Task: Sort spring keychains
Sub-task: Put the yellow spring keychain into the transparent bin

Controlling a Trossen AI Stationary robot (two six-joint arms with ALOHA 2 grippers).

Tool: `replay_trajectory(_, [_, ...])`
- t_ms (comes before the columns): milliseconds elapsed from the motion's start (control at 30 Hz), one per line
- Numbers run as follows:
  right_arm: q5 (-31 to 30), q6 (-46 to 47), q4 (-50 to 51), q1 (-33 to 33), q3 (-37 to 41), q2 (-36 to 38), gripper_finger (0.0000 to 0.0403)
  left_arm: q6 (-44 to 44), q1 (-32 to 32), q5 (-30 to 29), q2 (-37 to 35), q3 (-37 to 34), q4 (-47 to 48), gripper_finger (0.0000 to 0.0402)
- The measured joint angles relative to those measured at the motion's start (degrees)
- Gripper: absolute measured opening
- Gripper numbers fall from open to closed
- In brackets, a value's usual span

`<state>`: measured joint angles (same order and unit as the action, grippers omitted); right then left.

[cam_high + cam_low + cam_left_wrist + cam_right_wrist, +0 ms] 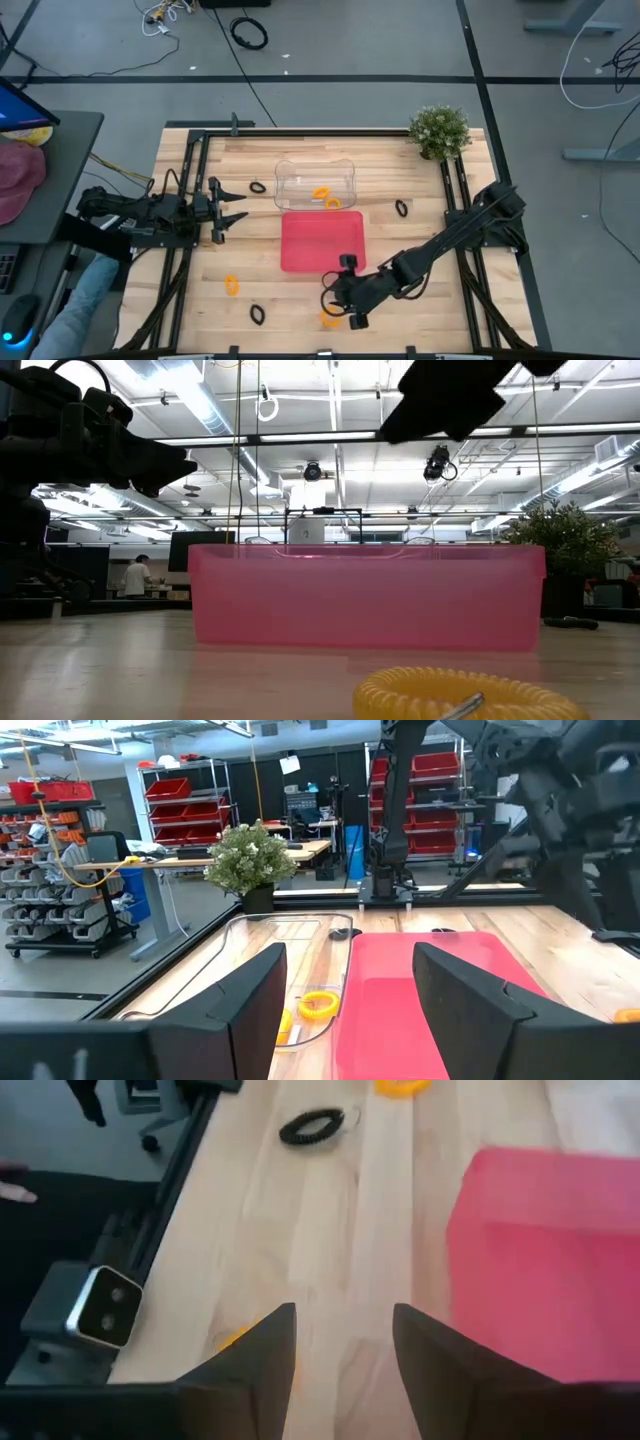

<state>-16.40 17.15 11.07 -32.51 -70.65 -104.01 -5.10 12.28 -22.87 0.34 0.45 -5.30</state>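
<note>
The right tool (345, 312) hangs low over the near part of the worktop (400, 170), its fingers (262, 1348) spread with bare wood between them and nothing held. An orange spring keychain (331, 319) lies just beside it, and the red tray (322, 240) sits just beyond it. A black keychain (257, 314) and another orange one (232, 286) lie farther off to its side. The left tool (238, 208) waits at the worktop's left edge, fingers (240, 1005) wide and empty, facing the red tray and a clear tray (315, 184) that holds orange keychains (324, 196). More black keychains (258, 187) lie near the clear tray, and one (402, 208) beyond the red tray.
</note>
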Motion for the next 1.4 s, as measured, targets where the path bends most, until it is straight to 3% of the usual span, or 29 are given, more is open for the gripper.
replay_trajectory(233, [1.2,1.8,-1.1,-0.5,0.0,-6.6,0.0171,0.0,0.0,0.0,0.0,0.0,0.0,0.0222])
replay_trajectory(433, [8.0,-0.6,-5.2,0.5,0.0,-11.6,0.0171,0.0,0.0,0.0,0.0,0.0,0.0,0.0222])
replay_trajectory(1400, [11.4,-8.3,-6.6,0.2,0.0,-13.8,0.0171,0.0,0.0,0.0,0.0,0.0,0.0,0.0222])
